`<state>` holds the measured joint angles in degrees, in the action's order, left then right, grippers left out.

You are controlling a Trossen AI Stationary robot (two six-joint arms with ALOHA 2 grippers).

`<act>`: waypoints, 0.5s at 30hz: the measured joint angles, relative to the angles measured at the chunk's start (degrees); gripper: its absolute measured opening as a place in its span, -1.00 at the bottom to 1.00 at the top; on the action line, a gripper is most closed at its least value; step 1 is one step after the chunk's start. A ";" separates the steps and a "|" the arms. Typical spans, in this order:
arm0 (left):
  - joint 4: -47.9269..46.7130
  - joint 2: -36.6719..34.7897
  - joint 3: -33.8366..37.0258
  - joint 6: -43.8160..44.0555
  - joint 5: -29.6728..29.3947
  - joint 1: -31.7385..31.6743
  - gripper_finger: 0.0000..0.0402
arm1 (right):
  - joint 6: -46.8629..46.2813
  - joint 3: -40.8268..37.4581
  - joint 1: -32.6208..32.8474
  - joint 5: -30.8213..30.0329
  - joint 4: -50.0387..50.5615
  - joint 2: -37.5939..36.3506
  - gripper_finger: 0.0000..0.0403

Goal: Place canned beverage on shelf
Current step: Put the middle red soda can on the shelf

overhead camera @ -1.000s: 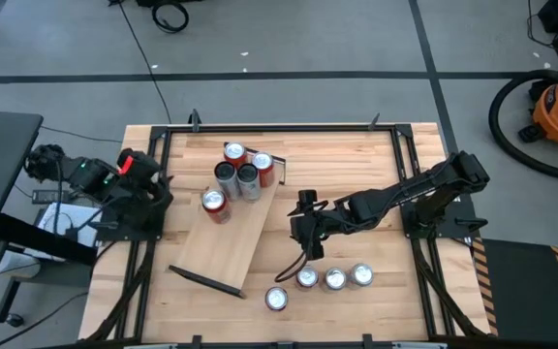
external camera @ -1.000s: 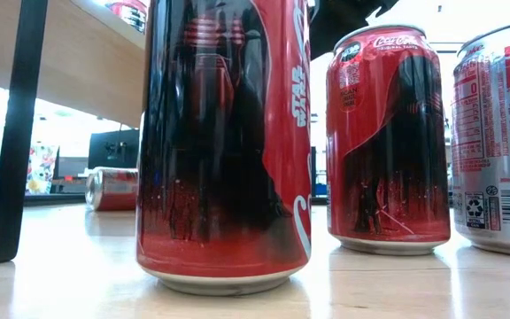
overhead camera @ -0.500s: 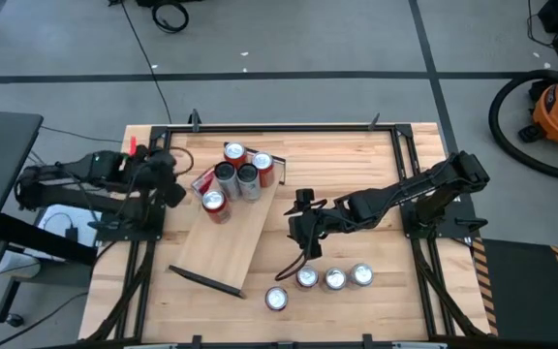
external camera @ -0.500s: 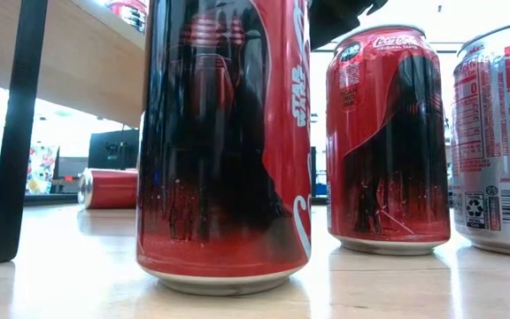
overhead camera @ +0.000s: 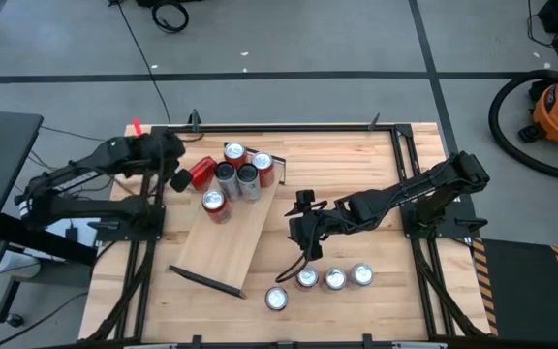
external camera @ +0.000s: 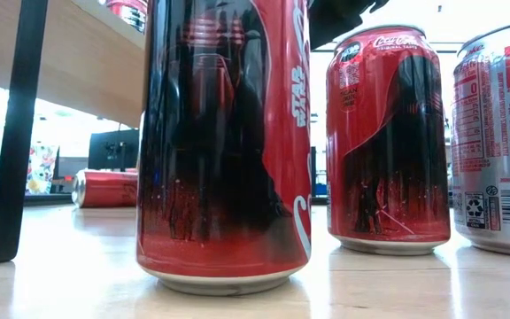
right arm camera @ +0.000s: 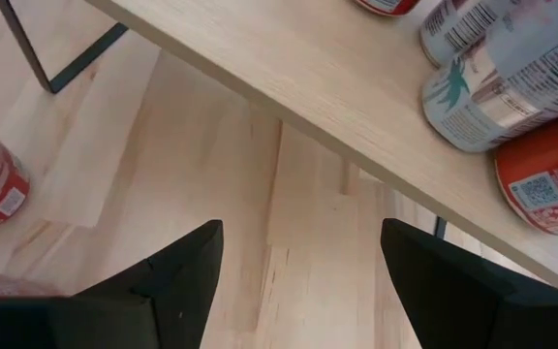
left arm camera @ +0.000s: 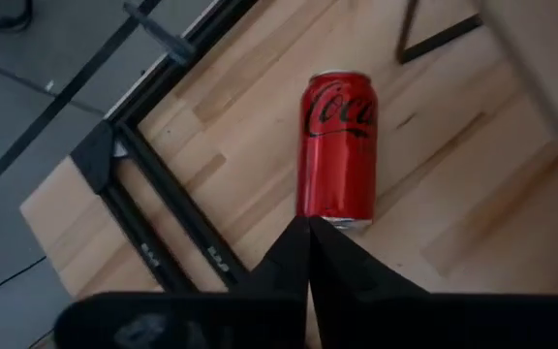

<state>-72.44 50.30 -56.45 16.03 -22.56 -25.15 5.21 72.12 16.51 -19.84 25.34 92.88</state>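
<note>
Left end effector (overhead camera: 178, 178) moved in, pressed together, beside fallen red can (overhead camera: 201, 173) (empty-handed); shelf (overhead camera: 229, 230) holds five cans.

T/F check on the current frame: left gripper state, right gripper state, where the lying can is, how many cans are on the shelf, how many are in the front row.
1. The left gripper is shut and holds nothing. True.
2. The red can in front of it stands upright. False: it lies on its side on the tabletop, beside the shelf.
3. The right gripper is open. True.
4. Two cans stand on the shelf. False: five cans stand there.
5. Four cans stand on the tabletop near the right gripper. True.
</note>
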 joint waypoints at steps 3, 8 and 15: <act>1.11 2.36 0.00 -3.21 1.01 -3.89 -0.95 | -0.09 0.00 0.67 0.05 0.02 0.00 0.44; 3.96 6.83 0.00 -8.29 5.92 -9.19 -0.94 | -0.07 0.00 0.94 0.04 0.02 0.00 0.44; 3.90 12.43 0.00 -15.99 5.91 -15.80 -0.94 | -0.94 0.00 1.01 0.03 -0.41 0.02 0.44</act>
<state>-68.54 62.73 -56.45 0.05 -16.65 -40.95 4.27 72.12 17.52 -19.80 24.93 92.90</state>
